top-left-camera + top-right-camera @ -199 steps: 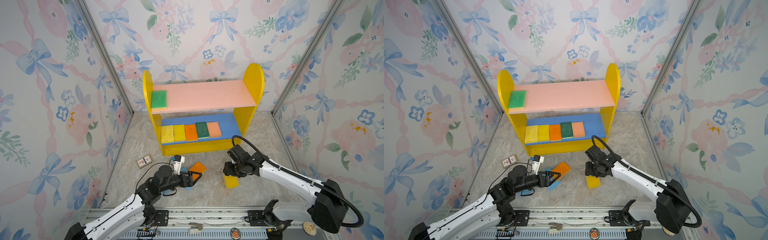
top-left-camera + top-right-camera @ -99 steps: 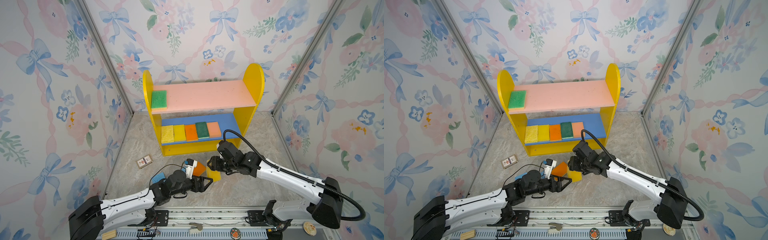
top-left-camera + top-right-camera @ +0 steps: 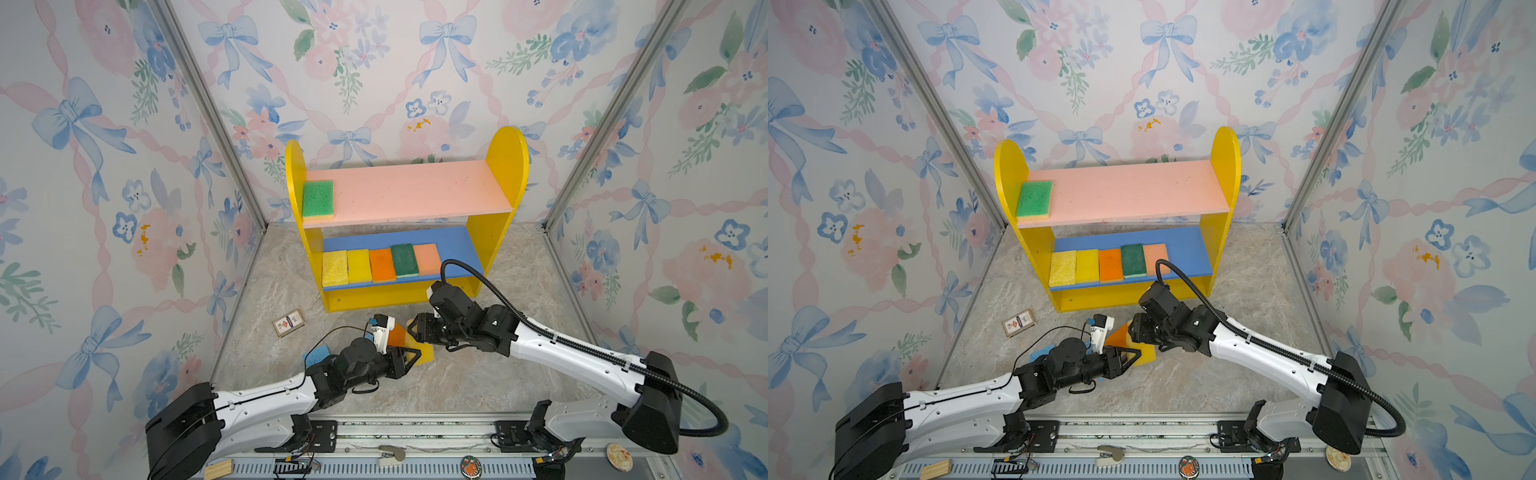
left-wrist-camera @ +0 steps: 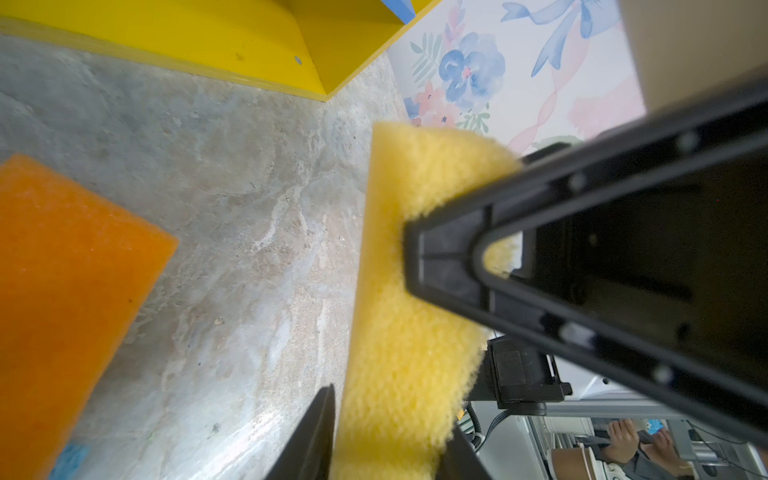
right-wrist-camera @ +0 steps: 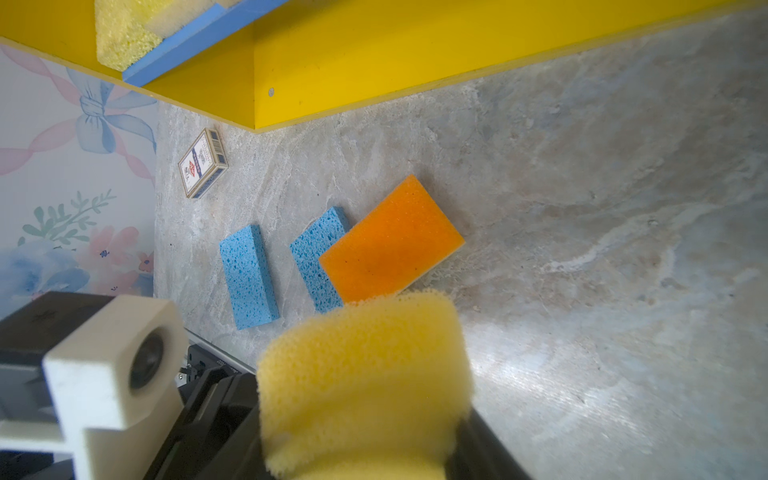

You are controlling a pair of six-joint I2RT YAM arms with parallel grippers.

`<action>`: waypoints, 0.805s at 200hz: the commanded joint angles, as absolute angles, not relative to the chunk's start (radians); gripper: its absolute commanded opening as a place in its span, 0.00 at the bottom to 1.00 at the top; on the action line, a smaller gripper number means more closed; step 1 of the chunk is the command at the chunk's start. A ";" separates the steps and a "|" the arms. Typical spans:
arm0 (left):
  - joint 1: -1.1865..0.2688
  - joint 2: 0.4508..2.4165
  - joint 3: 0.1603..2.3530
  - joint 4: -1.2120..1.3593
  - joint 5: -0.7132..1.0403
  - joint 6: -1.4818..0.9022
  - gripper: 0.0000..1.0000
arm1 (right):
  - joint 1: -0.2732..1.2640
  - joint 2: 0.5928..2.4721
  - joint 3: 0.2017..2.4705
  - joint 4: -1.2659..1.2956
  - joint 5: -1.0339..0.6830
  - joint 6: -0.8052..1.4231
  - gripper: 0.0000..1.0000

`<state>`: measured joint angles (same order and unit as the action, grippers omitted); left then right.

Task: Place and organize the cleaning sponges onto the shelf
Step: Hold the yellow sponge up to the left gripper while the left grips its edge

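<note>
Left hand (image 3: 410,356) now around yellow sponge (image 3: 427,355)

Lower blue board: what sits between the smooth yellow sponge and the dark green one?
An orange sponge, lying flat in the row; clear in both top views.

White shells (image 3: 266,401), black joints (image 3: 332,374); ribbed black cable (image 3: 478,273) on right arm (image 3: 561,349); left end effector (image 3: 413,356) black, triangular.

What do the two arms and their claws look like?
Left arm and right arm match: white link shells, black joints, black bases. The left claw has black, open-framed triangular fingers and a white camera block with a thin black wire. The right claw is black too; a ribbed black cable loops from its wrist to its base.
</note>
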<state>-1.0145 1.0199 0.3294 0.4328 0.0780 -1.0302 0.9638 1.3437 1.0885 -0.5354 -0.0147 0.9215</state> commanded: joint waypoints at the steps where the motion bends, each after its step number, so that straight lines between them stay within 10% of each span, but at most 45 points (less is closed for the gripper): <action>1: -0.995 1.000 0.338 0.477 0.089 -1.049 0.32 | 0.971 1.332 1.124 -0.543 -0.017 0.901 0.68; 53: -0.871 0.844 0.277 0.491 0.240 -1.125 0.25 | 0.864 1.144 1.090 -0.581 -0.081 0.748 1.00; 161: -0.690 0.631 0.298 0.615 0.495 -1.385 0.25 | 0.930 1.050 0.998 -0.284 -0.423 0.764 0.90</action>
<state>-0.6968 0.6514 0.2661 0.5552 0.4374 -1.3155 0.9066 1.0161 0.9787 -0.3717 -0.3809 0.7662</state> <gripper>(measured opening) 0.251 0.925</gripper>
